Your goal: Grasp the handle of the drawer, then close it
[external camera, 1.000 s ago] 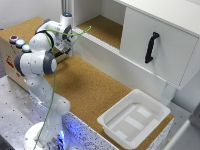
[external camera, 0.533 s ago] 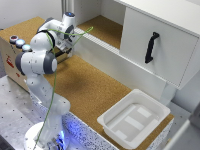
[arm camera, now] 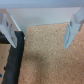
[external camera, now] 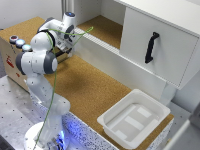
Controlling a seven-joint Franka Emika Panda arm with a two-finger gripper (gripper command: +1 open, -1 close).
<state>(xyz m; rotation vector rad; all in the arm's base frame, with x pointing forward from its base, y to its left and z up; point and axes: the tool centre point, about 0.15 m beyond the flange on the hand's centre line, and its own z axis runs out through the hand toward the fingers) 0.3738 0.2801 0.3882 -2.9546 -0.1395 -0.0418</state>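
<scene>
The worktop (external camera: 95,85) looks like rough, matt cork. The drawer (external camera: 160,45) front is smooth, matt white, its handle (external camera: 151,47) black, apparently plastic. Beside the drawer, the tray (external camera: 134,120) is smooth white plastic.

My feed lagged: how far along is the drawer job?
Nothing is done: the drawer stands pulled out, its black handle untouched. The claw hangs open over the cork, far from the handle. Reaching, grasping and pushing shut are all left.

The arm (external camera: 42,55) barely shifted between frames; no object in the scene was displaced.
</scene>
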